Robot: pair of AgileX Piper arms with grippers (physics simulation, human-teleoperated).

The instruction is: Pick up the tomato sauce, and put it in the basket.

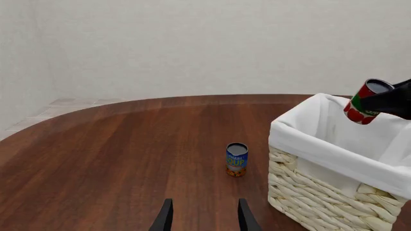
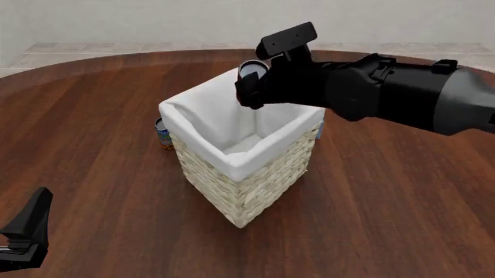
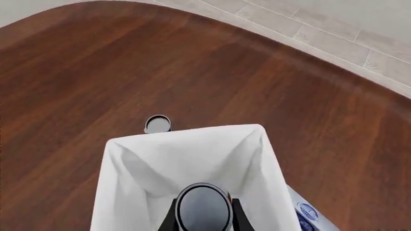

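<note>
Over at the left, the left arm's black claw hangs low over the dark reddish-brown wooden tabletop with its two fingers spread apart and nothing between them, well clear of everything, so I see no trouble coming from that side. A little farther along stands the small blue-labelled can with a silver top, upright on the wood just beside the near wall of the tall square pale-cream wicker basket with the white cloth lining folded over its rim; it looks safe unless the basket gets shoved. The risk sits to the right of that: the right arm's black claw is clamped around the small cylindrical tomato sauce can with the red label, green band and silver metal top, holding it in the air above the basket's opening, toward the far side. The can is tilted, top leaning away from upright, so if it is let go from here I would guess it could clip the cloth rim, tumble, and land on its side, or even glance off outside if the arm is not quite over the middle. Lowering too far might press the arm against the soft lining and drag or tip the basket. The can itself looks rigid, smooth and shiny, its label clean, undented as far as I can tell.
</note>
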